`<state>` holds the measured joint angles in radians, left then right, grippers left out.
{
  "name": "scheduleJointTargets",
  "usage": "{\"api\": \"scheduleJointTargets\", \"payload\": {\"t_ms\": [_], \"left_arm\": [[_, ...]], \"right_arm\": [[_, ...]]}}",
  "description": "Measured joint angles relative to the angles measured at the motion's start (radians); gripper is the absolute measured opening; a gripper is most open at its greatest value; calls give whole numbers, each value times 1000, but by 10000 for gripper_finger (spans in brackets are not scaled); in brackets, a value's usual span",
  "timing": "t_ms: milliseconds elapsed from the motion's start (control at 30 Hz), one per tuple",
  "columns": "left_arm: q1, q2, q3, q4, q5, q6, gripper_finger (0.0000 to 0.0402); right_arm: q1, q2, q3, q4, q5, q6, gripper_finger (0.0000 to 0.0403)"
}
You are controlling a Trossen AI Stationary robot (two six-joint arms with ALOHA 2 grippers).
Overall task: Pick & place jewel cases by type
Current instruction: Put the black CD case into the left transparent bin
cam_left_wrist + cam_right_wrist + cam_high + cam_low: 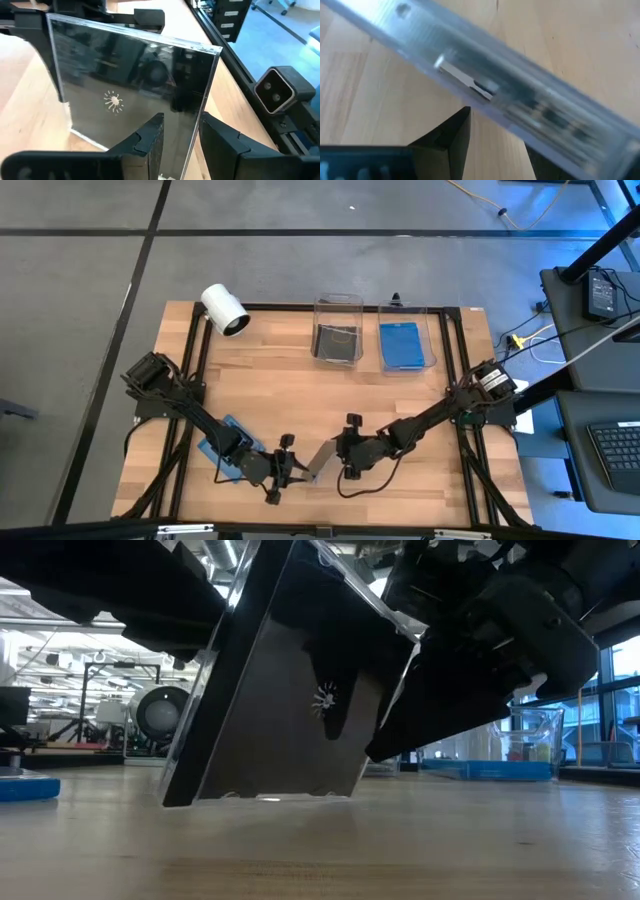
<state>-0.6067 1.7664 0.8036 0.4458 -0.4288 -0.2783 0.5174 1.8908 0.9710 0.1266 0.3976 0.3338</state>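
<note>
Low view, dark jewel case [290, 690] on edge, leaning; left claw [180, 145] clamped on it; right claw [345, 460] state unclear

White camera [224, 310], two clear bins [337, 330] on wooden table [300, 395].

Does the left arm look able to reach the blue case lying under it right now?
Probably not at once. The left claw is shut on the dark case, tilted between both claws. The blue case lies beneath that arm, behind its claw.
</note>
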Motion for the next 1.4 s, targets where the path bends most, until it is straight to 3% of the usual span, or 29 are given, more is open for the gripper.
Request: {"api": "scheduleJointTargets", "payload": {"t_ms": [1400], "left_arm": [[0, -29, -2, -43, -130, -78, 116]], "right_arm": [[46, -66, -2, -178, -22, 78, 172]]}}
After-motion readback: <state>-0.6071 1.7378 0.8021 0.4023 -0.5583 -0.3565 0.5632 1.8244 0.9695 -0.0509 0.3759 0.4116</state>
